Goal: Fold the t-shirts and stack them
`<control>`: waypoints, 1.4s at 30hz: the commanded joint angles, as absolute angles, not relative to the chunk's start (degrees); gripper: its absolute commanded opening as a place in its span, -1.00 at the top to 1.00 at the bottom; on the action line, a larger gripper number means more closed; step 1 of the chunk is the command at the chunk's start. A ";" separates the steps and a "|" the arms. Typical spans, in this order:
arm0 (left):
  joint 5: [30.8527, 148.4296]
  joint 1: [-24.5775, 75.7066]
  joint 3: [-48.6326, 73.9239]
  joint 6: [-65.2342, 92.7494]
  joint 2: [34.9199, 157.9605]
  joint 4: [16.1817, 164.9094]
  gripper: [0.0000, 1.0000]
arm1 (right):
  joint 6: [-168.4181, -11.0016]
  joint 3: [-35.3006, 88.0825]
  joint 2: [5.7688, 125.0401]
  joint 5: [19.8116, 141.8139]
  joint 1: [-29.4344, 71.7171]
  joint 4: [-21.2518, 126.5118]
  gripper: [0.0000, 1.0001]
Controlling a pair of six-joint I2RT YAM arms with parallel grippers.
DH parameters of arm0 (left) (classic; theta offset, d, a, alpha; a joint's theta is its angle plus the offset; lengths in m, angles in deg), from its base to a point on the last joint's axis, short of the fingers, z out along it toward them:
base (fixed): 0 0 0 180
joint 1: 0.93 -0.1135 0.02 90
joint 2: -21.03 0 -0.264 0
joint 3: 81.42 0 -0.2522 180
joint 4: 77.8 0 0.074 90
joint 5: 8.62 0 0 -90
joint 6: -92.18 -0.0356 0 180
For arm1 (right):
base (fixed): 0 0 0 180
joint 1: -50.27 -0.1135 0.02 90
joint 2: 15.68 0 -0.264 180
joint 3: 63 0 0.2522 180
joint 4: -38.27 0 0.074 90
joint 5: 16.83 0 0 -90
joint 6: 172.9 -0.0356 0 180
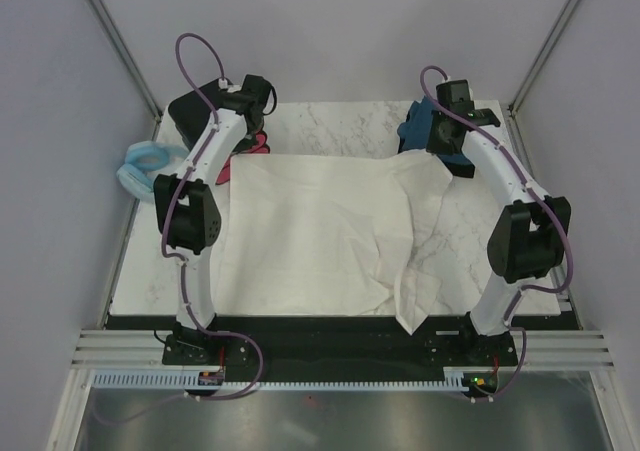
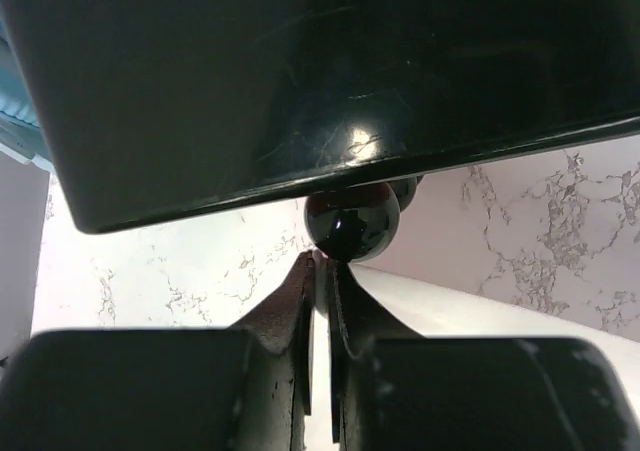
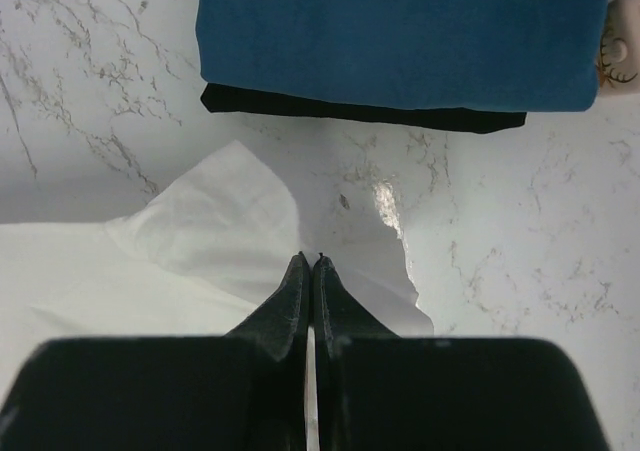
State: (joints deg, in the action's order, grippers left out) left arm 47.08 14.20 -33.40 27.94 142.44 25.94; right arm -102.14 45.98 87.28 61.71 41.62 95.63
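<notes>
The cream-white t-shirt (image 1: 320, 231) lies spread over the middle of the marble table (image 1: 480, 261), its right side rumpled and folded inward. At its far left corner my left gripper (image 1: 243, 149) is shut on a pinch of the white cloth (image 2: 480, 306), which rises to the fingertips (image 2: 325, 266). The teal-blue t-shirt (image 1: 418, 129) lies folded at the far right (image 3: 400, 31). Just short of it my right gripper (image 3: 310, 259) is shut over the white shirt's far right corner (image 3: 200, 241). I cannot tell whether cloth is caught in it.
A black box (image 1: 200, 111) stands at the far left, its glossy side (image 2: 300, 71) and a round black knob (image 2: 350, 226) right in front of the left fingers. A pale blue padded ring (image 1: 145, 161) lies at the table's left edge. Something black (image 3: 360, 111) lies under the teal shirt.
</notes>
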 commanded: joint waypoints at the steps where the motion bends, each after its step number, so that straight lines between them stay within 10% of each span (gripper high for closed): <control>1: 44.47 13.83 -37.61 25.21 144.60 28.06 0.96 | -101.27 51.90 89.43 61.57 40.60 92.02 1.00; 6: 43.94 13.83 -39.81 24.33 146.46 27.36 0.63 | -100.91 55.96 93.22 61.66 40.43 93.25 1.00; 9: 43.85 13.83 -39.55 24.94 145.40 27.44 0.46 | -100.83 56.84 93.57 62.09 40.43 93.61 0.48; 18: 45.26 13.92 -37.53 26.61 135.83 28.15 0.41 | -101.53 54.03 87.16 64.38 40.25 91.23 0.11; 30: 47.69 14.53 -36.04 25.99 125.29 28.32 0.31 | -101.62 55.62 77.14 65.35 40.25 92.20 0.03; 42: 62.28 31.84 6.48 34.96 103.75 35.96 0.28 | -107.76 27.26 58.78 69.30 39.55 103.19 0.11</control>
State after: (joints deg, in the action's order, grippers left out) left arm 54.44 29.26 -3.00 30.14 110.07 31.30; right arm -103.39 37.06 64.20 65.66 40.33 98.67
